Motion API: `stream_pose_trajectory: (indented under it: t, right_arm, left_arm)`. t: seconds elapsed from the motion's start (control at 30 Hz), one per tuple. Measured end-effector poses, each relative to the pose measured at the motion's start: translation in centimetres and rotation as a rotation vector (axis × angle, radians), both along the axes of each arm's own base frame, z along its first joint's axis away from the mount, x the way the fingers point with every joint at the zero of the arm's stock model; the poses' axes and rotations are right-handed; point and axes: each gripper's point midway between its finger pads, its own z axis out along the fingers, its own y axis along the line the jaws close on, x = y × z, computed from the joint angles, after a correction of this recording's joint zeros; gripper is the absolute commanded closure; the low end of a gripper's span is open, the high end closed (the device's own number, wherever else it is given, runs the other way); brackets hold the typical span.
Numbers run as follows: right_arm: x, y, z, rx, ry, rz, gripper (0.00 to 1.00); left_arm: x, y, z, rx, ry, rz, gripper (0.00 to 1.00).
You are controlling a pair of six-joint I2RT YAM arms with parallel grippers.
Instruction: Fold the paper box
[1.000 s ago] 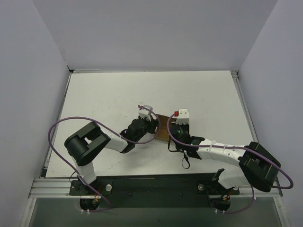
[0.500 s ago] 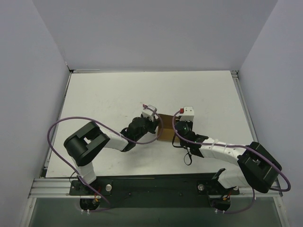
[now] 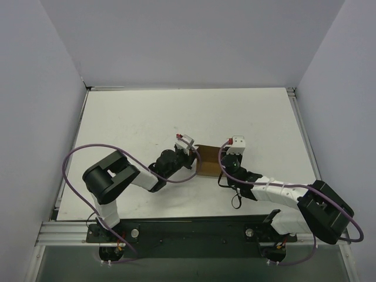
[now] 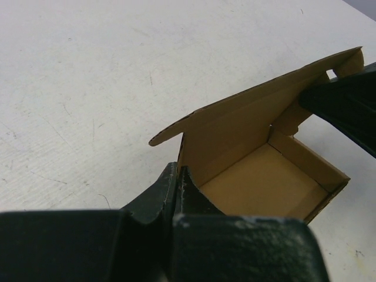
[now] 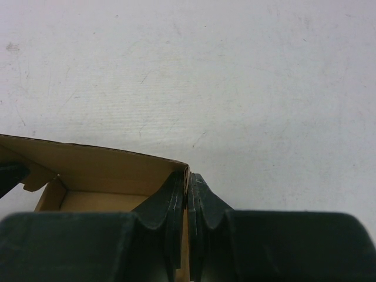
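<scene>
Two pincers (image 4: 178, 178) (image 5: 189, 183) on paper box (image 3: 207, 167)

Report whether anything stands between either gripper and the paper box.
Nothing visible does. The left gripper is shut on one side wall of the paper box, and the right gripper is shut on the wall at the other side.

The overhead camera sits high above the near edge of the table (image 3: 147, 117) and looks down on all of it, far enough off that the box (image 3: 207, 161) is small at the centre. The left wrist camera looks close along the left gripper (image 4: 178, 182) into the open box. The right wrist camera looks close along the right gripper (image 5: 189, 187) over the opposite wall, so both share the box's inside and the table beyond.
</scene>
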Motion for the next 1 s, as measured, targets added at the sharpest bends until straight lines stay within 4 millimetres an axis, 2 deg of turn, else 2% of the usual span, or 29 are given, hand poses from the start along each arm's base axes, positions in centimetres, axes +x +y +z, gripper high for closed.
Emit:
stream_pose_trajectory:
  t: [0.27,1.0]
  right_arm:
    - [-0.8,-0.2,-0.1,0.027,-0.007,0.004,1.00]
    - [-4.7,-0.1,-0.5,0.073,0.000,-0.020,1.00]
  left_arm:
    - [-1.1,0.0,-0.1,-0.016,-0.013,-0.033,1.00]
    - [-3.0,-0.3,-0.2,-0.011,-0.029,-0.060,1.00]
